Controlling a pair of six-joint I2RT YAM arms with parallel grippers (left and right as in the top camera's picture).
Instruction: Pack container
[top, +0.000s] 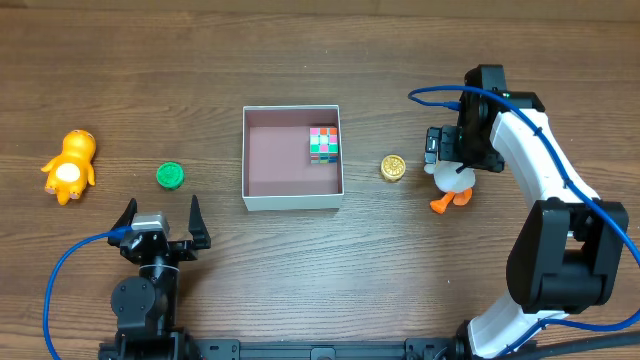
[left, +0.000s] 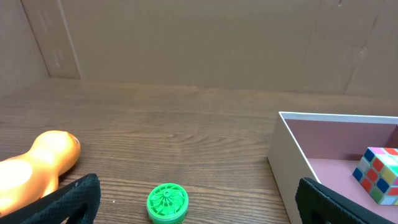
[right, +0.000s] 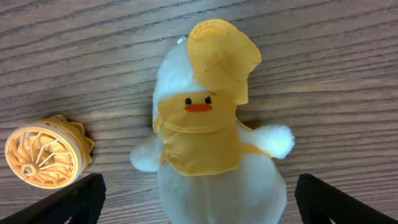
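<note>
The right gripper (right: 200, 205) hangs released directly over the plush duck (right: 205, 124); it should come down centred on the soft body and close gently. The container (top: 293, 200) sits past the yellow wheel (right: 43, 155) beside this gripper. The left gripper (top: 160, 218) is released too.

No readable text, labels, brands or numbers on anything in view.

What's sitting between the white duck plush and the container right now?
Only the yellow ribbed disc, lying on the table between the duck plush and the right wall of the container, touching neither. The overhead view shows it.
</note>
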